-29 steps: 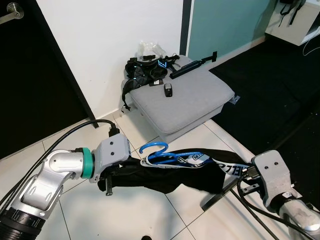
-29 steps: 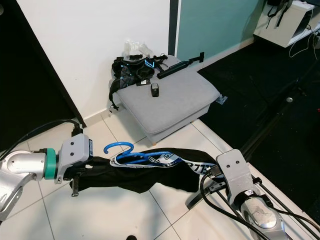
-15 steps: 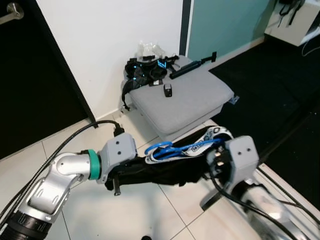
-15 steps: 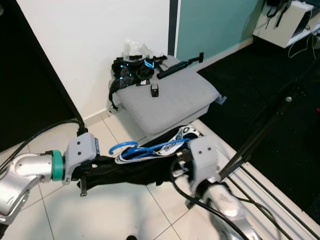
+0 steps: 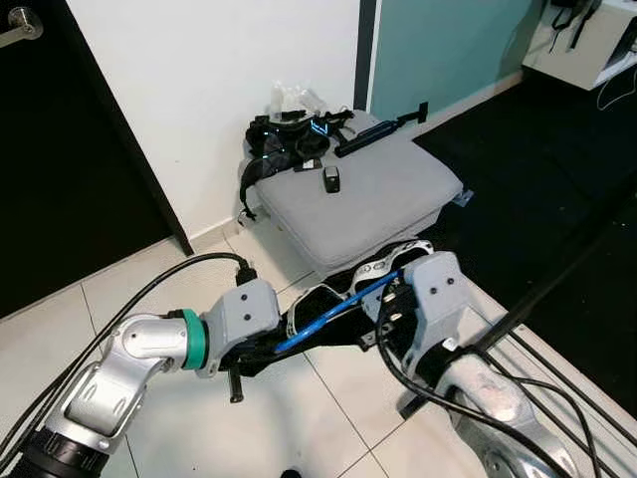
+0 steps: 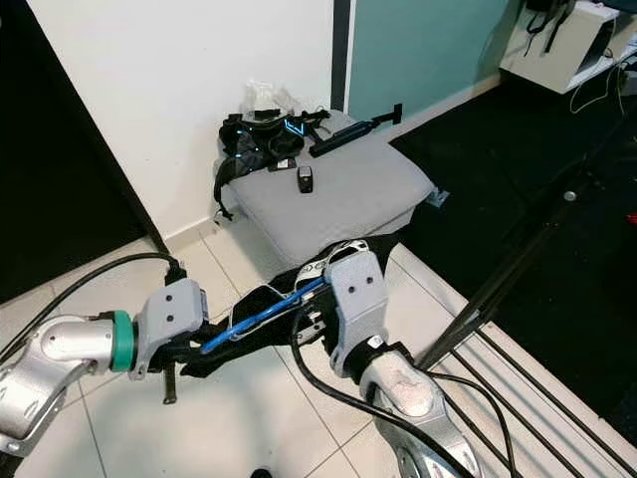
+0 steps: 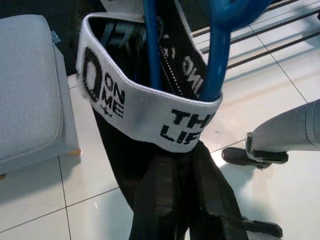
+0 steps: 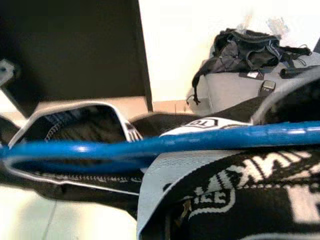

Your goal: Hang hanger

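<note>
Above a white tiled floor [image 5: 149, 289], the robot's two arms meet over a blue hanger [image 5: 333, 311] that carries black shorts [image 7: 165, 190] with a white lettered waistband [image 7: 145, 115]. The left pincer [image 5: 261, 351] grips the dark fabric at one end, its black fingers closed into the cloth. The right pincer [image 5: 383, 299] is pressed against the other end of the garment; whether its fingers are closed cannot be told, as fabric hides them. The hanger runs tilted between the two arms, held clear of the floor, its bar passing through the waistband. Just behind stands a grey cushioned stool [image 5: 378, 194] bearing a tangle of black straps [image 5: 289, 144], a small dark device [image 5: 331, 179] and a black rod [image 5: 383, 132]
</note>
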`<state>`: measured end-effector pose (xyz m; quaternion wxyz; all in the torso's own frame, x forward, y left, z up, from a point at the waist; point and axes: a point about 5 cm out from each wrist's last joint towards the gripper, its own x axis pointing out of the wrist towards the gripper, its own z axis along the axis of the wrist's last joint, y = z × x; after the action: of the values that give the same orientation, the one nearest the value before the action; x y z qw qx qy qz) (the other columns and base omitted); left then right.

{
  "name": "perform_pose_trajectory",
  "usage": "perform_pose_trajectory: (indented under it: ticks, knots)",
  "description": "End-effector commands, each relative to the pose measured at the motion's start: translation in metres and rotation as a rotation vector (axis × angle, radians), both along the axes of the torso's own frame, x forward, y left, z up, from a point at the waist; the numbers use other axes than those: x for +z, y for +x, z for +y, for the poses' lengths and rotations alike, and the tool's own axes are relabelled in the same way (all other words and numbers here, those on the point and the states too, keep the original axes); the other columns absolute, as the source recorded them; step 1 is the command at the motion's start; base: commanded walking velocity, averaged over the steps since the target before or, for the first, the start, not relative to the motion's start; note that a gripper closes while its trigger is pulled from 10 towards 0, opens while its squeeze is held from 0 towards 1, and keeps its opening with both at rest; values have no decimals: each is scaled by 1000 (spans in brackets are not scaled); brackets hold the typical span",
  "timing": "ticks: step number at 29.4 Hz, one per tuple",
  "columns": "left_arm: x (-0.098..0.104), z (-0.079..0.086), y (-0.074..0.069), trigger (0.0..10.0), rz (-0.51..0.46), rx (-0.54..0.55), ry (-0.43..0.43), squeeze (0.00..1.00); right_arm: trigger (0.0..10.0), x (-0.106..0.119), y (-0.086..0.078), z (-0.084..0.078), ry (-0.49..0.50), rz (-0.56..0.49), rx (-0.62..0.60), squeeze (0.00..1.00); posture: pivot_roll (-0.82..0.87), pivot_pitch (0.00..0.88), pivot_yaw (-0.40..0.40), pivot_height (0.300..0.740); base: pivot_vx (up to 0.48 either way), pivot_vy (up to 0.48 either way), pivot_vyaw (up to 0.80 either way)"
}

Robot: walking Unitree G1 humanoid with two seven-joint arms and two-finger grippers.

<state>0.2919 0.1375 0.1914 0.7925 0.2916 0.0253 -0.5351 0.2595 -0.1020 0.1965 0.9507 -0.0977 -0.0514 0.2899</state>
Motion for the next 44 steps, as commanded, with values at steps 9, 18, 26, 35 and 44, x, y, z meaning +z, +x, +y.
perform_pose_trajectory:
  ticks: [9,18,26,35,44]
  knots:
    - [0,-2,1,10000,-24,-10,21,0,0,-83,-57,-40,-498,274,202,0,-297,221,155,740,0,0,0]
    - [0,-4,3,10000,-24,-12,22,0,0,-114,-74,-74,-736,319,180,0,-314,225,174,740,0,0,0]
    - [1,-7,4,10000,-25,-21,17,0,0,-86,-39,-52,-714,15,70,0,-303,227,177,740,0,0,0]
    - [-2,-12,-1,10000,-13,-43,10,0,0,-37,-1,-25,-676,-345,-28,0,-303,229,175,740,0,0,0]
    - [-1,-13,-1,10000,-21,-44,11,0,0,-57,-21,-10,-674,-253,200,0,-292,231,164,740,0,0,0]
